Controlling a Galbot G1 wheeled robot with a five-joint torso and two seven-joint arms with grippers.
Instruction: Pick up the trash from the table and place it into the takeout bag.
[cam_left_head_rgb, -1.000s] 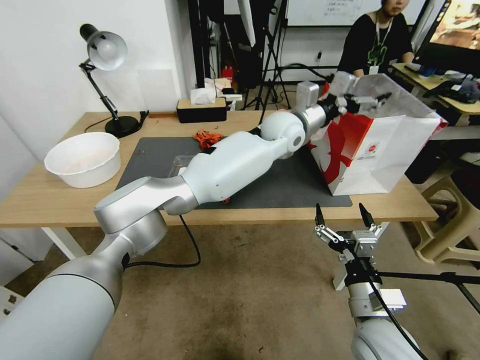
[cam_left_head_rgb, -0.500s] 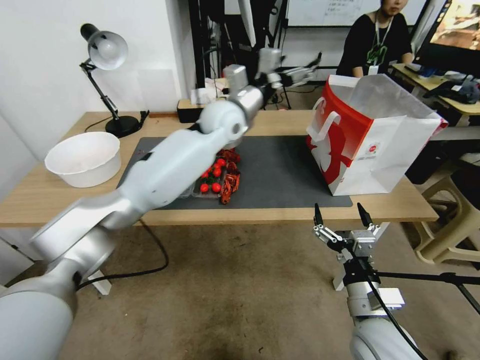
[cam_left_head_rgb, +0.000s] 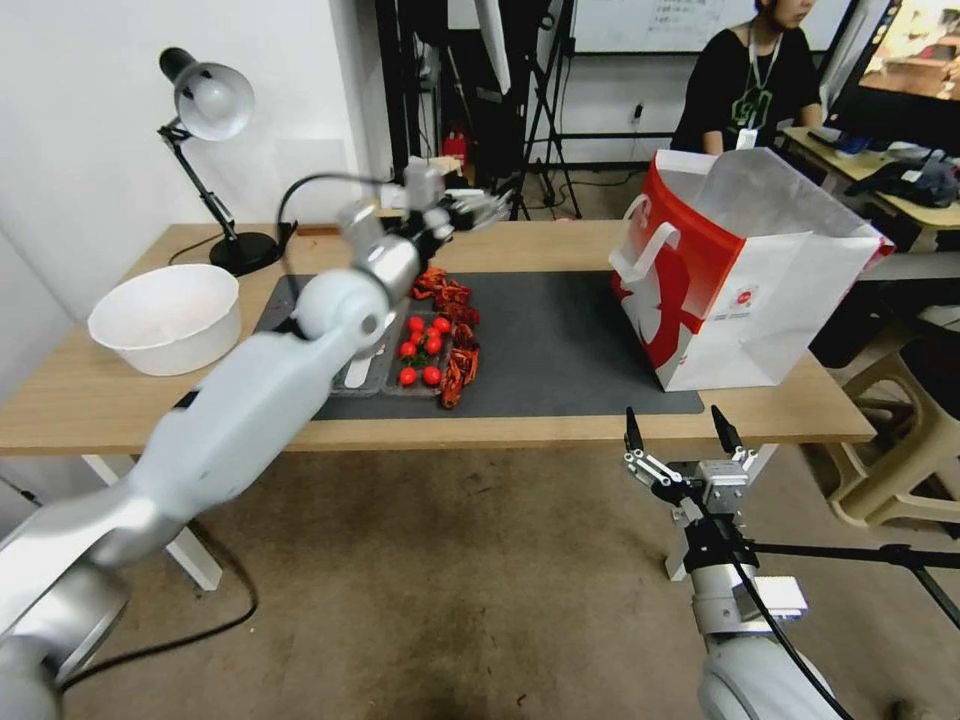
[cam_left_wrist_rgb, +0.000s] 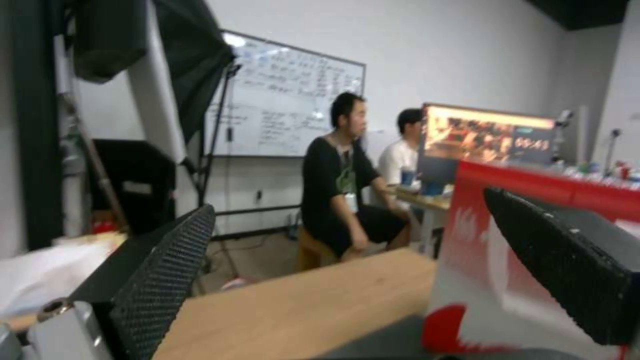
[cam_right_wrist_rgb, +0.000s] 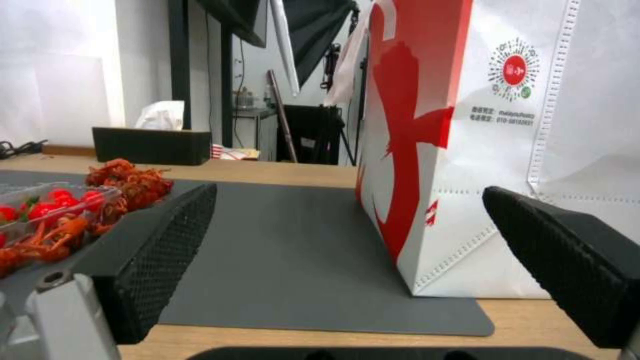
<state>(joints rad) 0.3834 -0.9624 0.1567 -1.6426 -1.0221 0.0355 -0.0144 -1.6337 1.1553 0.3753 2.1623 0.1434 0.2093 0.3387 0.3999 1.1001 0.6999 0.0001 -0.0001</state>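
1. Left gripper (cam_left_head_rgb: 478, 208): jaws spread wide, nothing between them, touching nothing. Held in the air above the far half of the table (cam_left_head_rgb: 120, 400), over the far edge of the grey mat (cam_left_head_rgb: 560, 340). Left wrist view shows both pads apart with only room and bag behind.
2. Trash nearest those jaws: red crayfish shells (cam_left_head_rgb: 450, 300) and a clear tray of red tomatoes (cam_left_head_rgb: 420, 350), lying on the mat below the gripper and toward the robot. The pile's long axis runs roughly far-to-near along the mat.
3. White bowl (cam_left_head_rgb: 165, 318): on bare wood at the table's left end, well apart from the mat pile.
4. Takeout bag (cam_left_head_rgb: 740, 290): upright, mouth open, at the mat's right end; well apart from the left gripper.
5. Right gripper (cam_left_head_rgb: 682, 436): jaws spread, empty, parked low before the table's near edge, facing the bag.
6. Judgement: left arm is the nearer to the shells; next move prob. a drop down and back toward them.
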